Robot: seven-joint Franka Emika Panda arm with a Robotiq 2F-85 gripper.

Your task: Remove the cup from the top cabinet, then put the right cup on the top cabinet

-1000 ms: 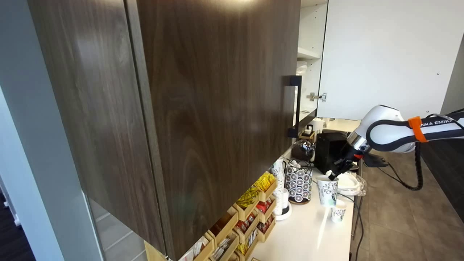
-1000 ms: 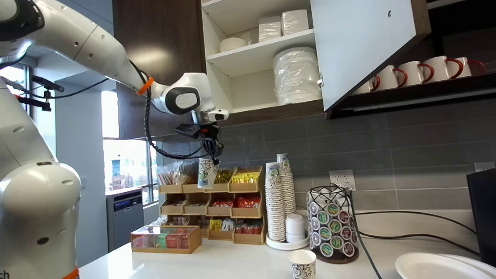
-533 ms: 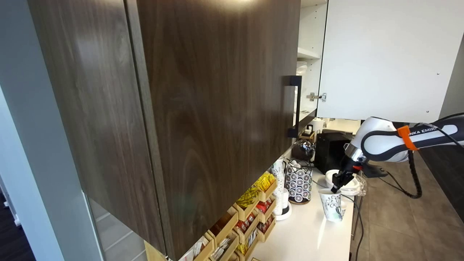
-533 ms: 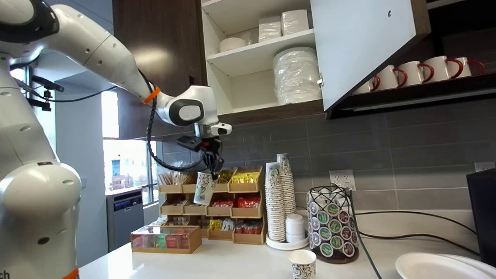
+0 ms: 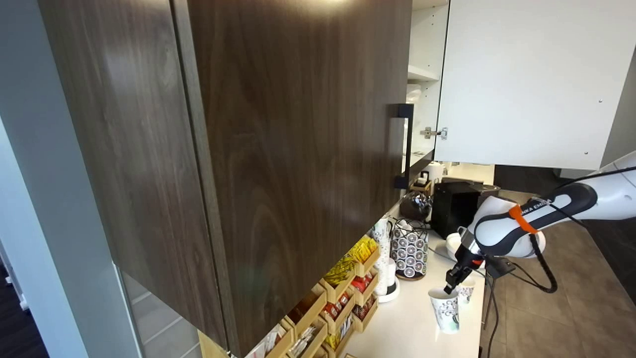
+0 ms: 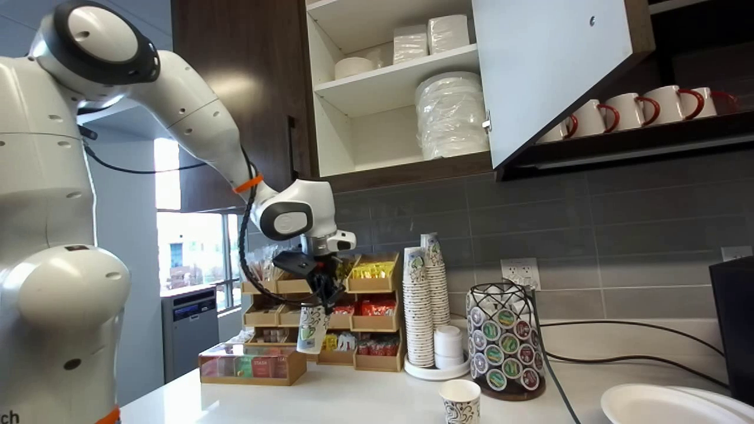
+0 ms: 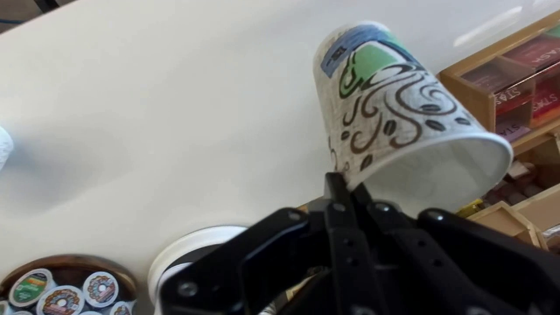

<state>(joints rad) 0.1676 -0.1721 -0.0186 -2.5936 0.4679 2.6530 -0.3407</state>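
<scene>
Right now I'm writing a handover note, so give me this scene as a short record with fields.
Held: patterned cup, pinched at its rim by the fingers
Cup's pose: tilted, mouth up, clear of the counter
On the counter: second cup, upright
Toward the wall: cup stacks, coffee pods
Overhead: open cabinet, with a wrapped white stack inside
</scene>
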